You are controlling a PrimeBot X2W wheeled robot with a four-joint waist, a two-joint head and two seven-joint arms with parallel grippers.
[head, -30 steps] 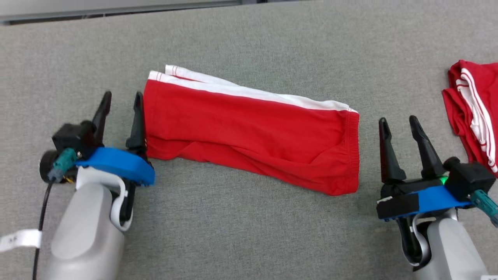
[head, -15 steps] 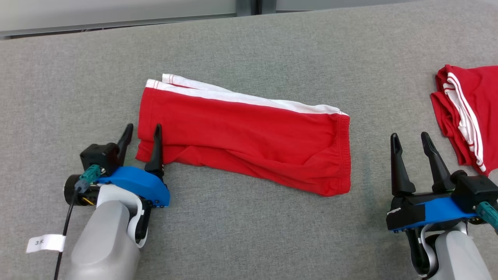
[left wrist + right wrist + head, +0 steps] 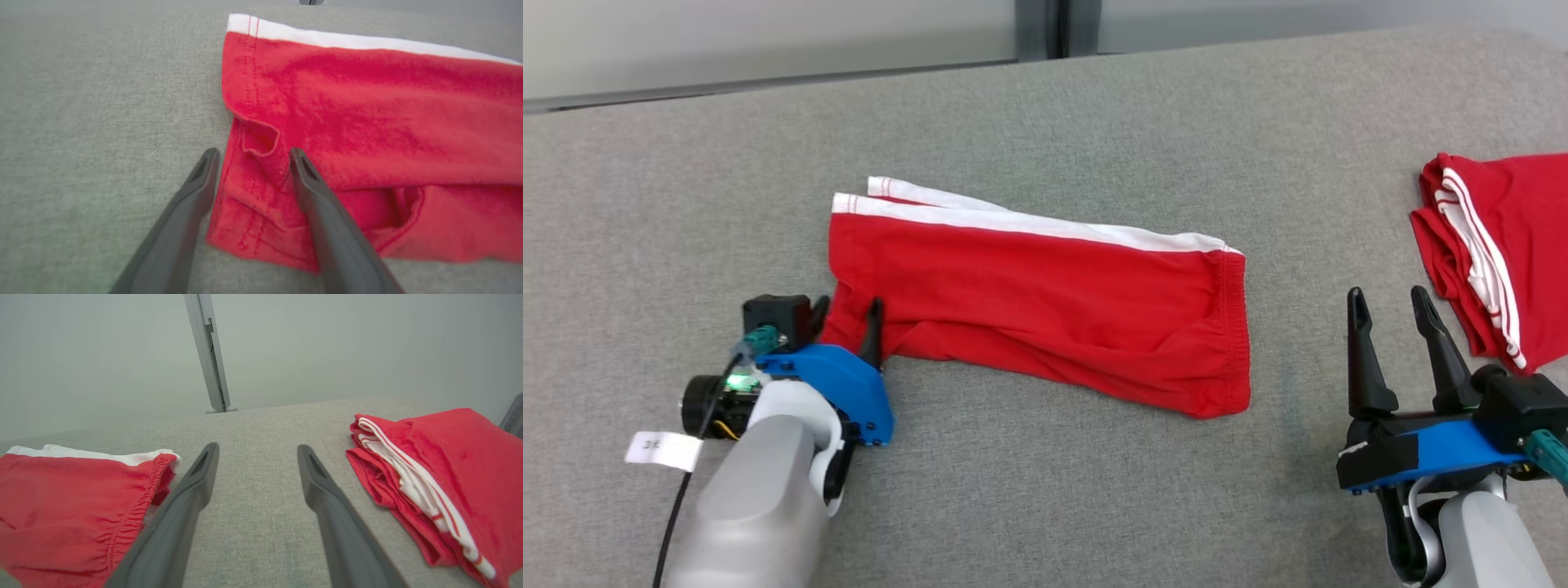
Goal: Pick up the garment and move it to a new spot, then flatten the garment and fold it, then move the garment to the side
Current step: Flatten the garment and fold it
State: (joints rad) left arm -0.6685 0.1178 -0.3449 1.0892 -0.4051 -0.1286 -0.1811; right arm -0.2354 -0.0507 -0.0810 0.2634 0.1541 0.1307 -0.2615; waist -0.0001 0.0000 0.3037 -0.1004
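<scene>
With my left gripper [image 3: 253,153] spread wide astride the leg-hem corner of the soft, light red shorts [image 3: 1045,310], and the right gripper [image 3: 1384,292] likewise wide and empty, I'd pinch that doubled hem.

Left gripper [image 3: 848,314] tilted down, jaws spread wide, right gripper [image 3: 1387,298] level, jaws parted, fingers forward

folded red-white cloth [image 3: 1519,229]: far right | grey fabric surface [image 3: 1045,490] | metal post [image 3: 206,355]: behind
</scene>
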